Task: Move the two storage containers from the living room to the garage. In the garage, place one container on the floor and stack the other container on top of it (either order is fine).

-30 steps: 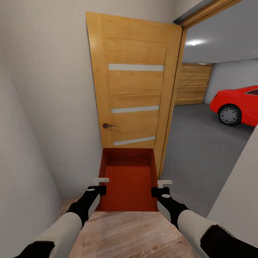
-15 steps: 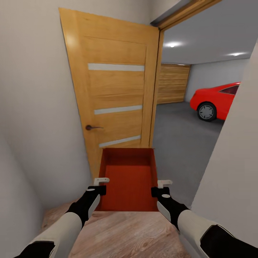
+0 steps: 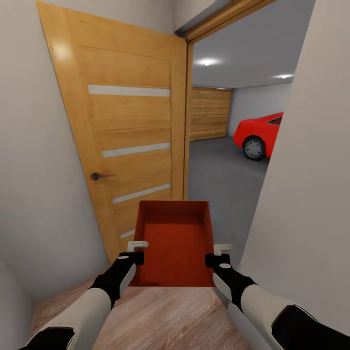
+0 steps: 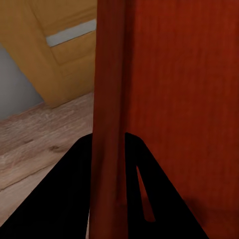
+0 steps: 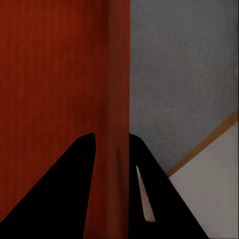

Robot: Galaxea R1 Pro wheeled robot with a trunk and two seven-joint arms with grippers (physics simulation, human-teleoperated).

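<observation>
An orange-red storage container [image 3: 175,243] hangs in front of me, carried between both arms above the light wood-plank flooring. My left gripper [image 3: 137,249] is shut on its left wall [image 4: 110,99]. On the other side my right gripper [image 3: 219,251] is shut on its right wall [image 5: 118,99]. The tub is empty and level. Through the doorway ahead lies the garage, with its dark grey floor [image 3: 218,170], a slatted wooden door [image 3: 210,113] and a red car [image 3: 257,132].
An open wooden door [image 3: 129,141] with a dark handle [image 3: 99,176] stands close at the left. A white wall [image 3: 306,184] crowds the right side. The passage between door edge and wall is narrow.
The whole view has swung to the right: door, doorway and car have slid left in the picture. Both grippers keep the same hold on the container.
</observation>
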